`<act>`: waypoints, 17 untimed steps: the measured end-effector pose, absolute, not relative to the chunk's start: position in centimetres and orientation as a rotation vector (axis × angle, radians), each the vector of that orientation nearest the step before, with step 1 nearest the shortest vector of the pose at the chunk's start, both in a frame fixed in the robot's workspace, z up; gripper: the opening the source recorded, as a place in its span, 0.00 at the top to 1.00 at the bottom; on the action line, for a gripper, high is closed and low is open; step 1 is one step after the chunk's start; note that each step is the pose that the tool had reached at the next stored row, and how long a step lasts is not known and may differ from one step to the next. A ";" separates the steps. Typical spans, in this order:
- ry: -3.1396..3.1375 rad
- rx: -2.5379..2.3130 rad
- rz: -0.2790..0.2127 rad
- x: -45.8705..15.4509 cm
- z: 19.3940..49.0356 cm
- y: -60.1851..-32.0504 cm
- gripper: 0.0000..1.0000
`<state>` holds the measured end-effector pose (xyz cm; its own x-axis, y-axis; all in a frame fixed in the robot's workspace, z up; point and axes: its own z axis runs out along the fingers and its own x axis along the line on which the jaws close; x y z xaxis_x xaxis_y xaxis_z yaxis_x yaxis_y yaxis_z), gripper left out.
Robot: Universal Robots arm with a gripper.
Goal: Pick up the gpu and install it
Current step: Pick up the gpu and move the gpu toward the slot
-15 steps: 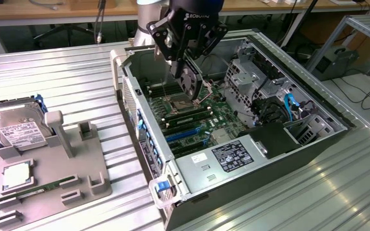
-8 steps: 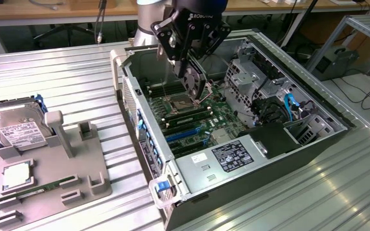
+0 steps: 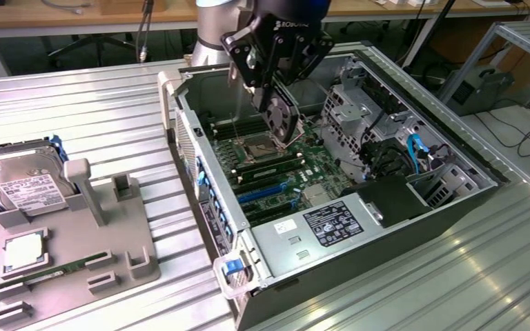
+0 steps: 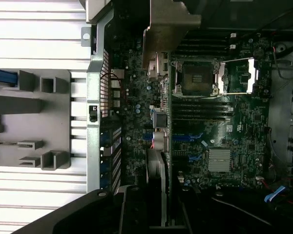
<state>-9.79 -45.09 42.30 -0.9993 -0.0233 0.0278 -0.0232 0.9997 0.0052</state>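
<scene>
One gripper (image 3: 267,88), clamped on the one gpu (image 3: 283,121). The card hangs on edge, fan face showing, over the open computer case (image 3: 451,145), well above the motherboard (image 3: 319,165), not seated. On the desk (image 3: 81,117), toward the exterior view's left edge, the gray holder (image 3: 108,234) carries one hard drive (image 3: 25,186) and one memory stick (image 3: 53,270).
</scene>
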 end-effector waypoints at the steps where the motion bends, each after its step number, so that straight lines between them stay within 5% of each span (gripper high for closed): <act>1: -3.114 0.036 -0.008 -9.7 42.3 -45.1 0.72; 17: -3.114 0.036 -0.008 -8.9 42.2 -45.1 0.72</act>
